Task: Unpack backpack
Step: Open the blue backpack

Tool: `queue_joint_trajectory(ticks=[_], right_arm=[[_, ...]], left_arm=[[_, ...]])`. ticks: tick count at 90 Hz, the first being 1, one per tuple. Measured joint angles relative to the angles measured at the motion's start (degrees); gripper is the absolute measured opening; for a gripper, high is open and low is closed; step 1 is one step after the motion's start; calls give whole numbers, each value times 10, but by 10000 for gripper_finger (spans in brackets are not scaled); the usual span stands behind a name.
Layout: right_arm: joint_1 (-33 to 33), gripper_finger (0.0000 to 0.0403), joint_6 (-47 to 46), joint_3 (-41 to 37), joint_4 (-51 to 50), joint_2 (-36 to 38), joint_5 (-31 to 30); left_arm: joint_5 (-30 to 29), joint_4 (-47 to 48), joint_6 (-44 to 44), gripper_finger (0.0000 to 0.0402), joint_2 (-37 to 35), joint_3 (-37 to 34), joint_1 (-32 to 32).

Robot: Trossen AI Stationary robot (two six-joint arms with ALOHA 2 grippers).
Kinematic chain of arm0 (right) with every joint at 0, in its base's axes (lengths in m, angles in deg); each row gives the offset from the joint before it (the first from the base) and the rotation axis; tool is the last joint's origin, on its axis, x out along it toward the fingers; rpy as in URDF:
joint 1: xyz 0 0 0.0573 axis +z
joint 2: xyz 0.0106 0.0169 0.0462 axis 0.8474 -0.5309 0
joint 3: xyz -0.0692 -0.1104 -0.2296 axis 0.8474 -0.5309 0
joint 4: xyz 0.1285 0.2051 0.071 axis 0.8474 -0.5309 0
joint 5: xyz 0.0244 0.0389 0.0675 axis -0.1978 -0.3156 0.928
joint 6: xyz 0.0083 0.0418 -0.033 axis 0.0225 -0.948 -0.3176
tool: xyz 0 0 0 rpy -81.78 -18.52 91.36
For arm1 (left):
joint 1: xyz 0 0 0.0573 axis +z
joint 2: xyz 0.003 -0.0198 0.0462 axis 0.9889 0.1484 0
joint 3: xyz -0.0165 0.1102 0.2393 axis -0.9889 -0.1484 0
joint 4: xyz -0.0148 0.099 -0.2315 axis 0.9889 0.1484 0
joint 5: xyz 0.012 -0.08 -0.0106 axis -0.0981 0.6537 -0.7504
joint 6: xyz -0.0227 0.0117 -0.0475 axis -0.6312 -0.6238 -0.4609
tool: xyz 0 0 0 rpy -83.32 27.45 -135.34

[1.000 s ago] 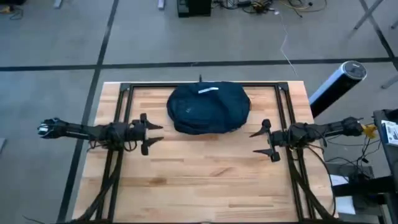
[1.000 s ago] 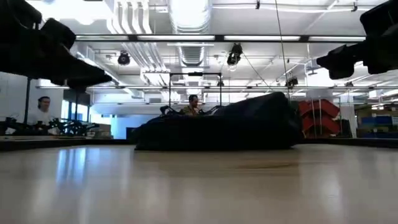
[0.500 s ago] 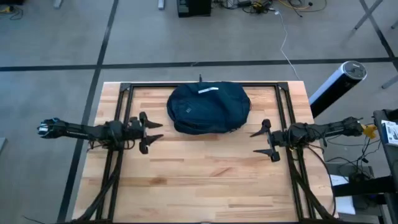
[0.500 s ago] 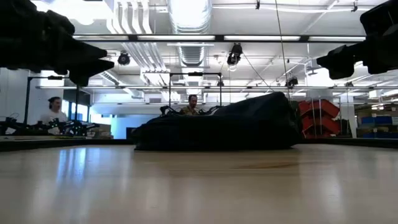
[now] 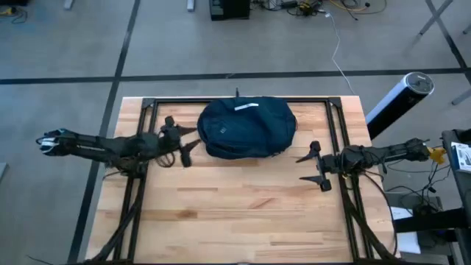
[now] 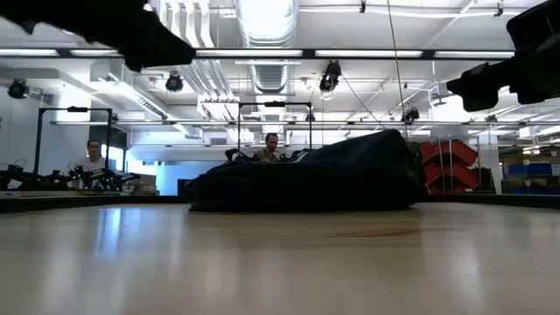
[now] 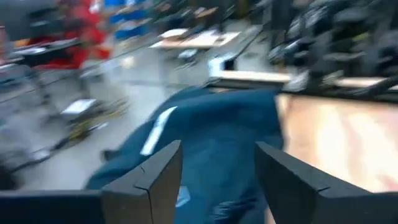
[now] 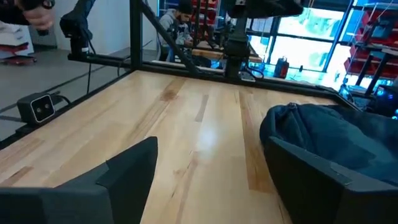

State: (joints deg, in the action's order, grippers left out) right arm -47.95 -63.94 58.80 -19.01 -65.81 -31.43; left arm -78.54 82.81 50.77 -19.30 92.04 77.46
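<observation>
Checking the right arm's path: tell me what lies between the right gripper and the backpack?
Only bare wooden table; the high view shows nothing between the right gripper and the backpack.

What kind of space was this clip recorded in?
Most likely a robotics lab or workshop. The wooden table with the navy backpack stands on a bare grey floor with loose cables; the low view shows exposed ceiling ducts and red storage racks, with people seated at benches behind.

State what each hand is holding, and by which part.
Nothing is held. The left hand is open beside the dark navy soft fabric backpack; the right hand is open over bare table.
</observation>
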Motion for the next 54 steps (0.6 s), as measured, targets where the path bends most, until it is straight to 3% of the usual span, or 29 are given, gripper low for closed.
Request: queue_joint_trajectory(ticks=[25, 54], right_arm=[[0, 296, 0, 0, 0, 0, 0], [0, 309, 0, 0, 0, 0, 0]], left_arm=[[-8, 47, -73, 160, 135, 135, 0], [-7, 190, -88, 155, 204, 340, -2]])
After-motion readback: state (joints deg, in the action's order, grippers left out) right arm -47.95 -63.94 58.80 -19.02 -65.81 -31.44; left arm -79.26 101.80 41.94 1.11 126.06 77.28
